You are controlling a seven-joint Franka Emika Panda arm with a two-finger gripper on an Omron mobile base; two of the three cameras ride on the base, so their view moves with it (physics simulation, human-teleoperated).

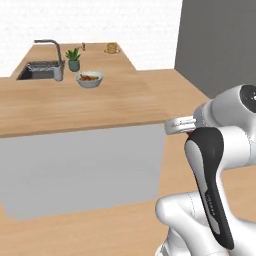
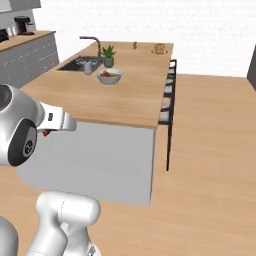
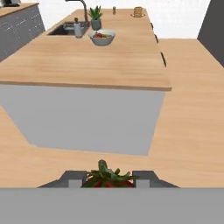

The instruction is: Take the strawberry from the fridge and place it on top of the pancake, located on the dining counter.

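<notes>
A: What has the gripper (image 3: 108,181) got?
B: Its jaws are closed on the strawberry (image 3: 107,178), green leaves poking up between them.
A: The arm's pose?
B: Folded near the base, hand level, facing the dining counter (image 3: 87,61).
A: Any readable writing?
B: None. The pancake (image 3: 138,12) sits at the counter's far right corner.

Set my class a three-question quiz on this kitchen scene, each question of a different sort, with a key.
1. True or false: the gripper is shut on the strawberry.
2. Which sits nearest the sink? A bowl B pancake C potted plant
3. Fill in: the pancake rests at the dining counter's ____ end from the robot.

Key: 1 true; 2 C; 3 far.
</notes>
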